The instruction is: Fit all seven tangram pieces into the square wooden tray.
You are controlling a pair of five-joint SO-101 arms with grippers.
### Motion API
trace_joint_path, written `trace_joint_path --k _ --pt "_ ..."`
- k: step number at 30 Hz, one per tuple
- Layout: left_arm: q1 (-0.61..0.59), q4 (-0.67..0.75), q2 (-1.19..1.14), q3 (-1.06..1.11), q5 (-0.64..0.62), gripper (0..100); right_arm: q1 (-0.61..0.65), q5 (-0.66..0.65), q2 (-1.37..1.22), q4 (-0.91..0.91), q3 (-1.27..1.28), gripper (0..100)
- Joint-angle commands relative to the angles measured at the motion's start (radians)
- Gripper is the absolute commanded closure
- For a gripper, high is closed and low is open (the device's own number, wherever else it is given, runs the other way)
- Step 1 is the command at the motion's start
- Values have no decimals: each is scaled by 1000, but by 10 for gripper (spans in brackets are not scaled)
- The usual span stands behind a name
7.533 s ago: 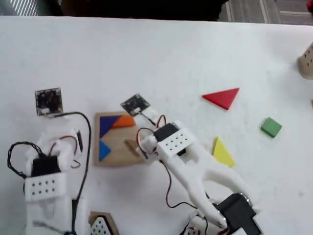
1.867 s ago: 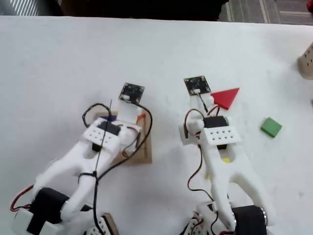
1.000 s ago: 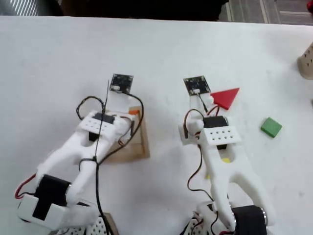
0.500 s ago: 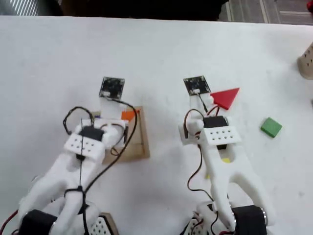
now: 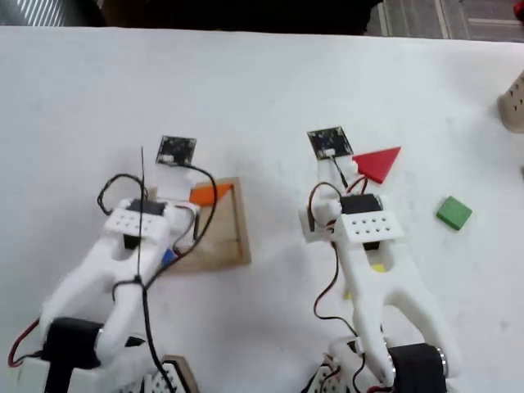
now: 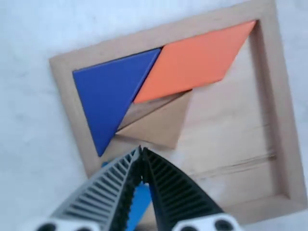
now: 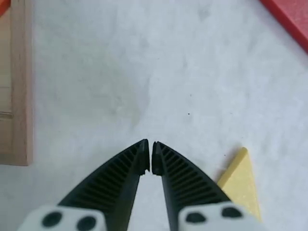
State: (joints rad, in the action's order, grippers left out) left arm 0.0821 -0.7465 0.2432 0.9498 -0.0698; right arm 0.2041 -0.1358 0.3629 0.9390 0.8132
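Left gripper (image 6: pixel 141 156) hangs over the left part of the tray (image 6: pixel 269 96), its tips pressed together with nothing in them. I judge it sits there to nudge pieces, not to lift any. In the tray the dark blue triangle (image 6: pixel 110 94) fills one corner and the orange slanted piece (image 6: pixel 197 60) lies along the rim, touching it. A plain wooden triangle (image 6: pixel 156 125) is tucked under their join; I cannot tell whether it lies flat. A light blue piece (image 6: pixel 139 202) peeks out beneath my closed tips. The other half of the tray is bare wood, so there is room.

Right gripper (image 7: pixel 149 161) is likewise pinched closed on nothing, low over the white table (image 5: pixel 327 82), with the yellow triangle (image 7: pixel 240 180) just beside it. I read that as lined up for the next pick. The red triangle (image 5: pixel 377 162) lies beyond that arm, the green square (image 5: pixel 453 212) well apart to the right.

What stands in my way: the left arm covers much of the tray from above, so a piece brought over from the right could meet it there.
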Motion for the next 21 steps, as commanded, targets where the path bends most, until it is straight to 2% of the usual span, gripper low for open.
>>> trace_joint_path --k 1,10,21 --pt "-12 -32 -61 -103 8 976 2 -12 39 -16 -5 981" --pt "38 17 -87 -127 0 976 2 -12 39 -16 -5 981" --pt "36 68 -88 -127 0 976 2 -12 39 -16 -5 981"
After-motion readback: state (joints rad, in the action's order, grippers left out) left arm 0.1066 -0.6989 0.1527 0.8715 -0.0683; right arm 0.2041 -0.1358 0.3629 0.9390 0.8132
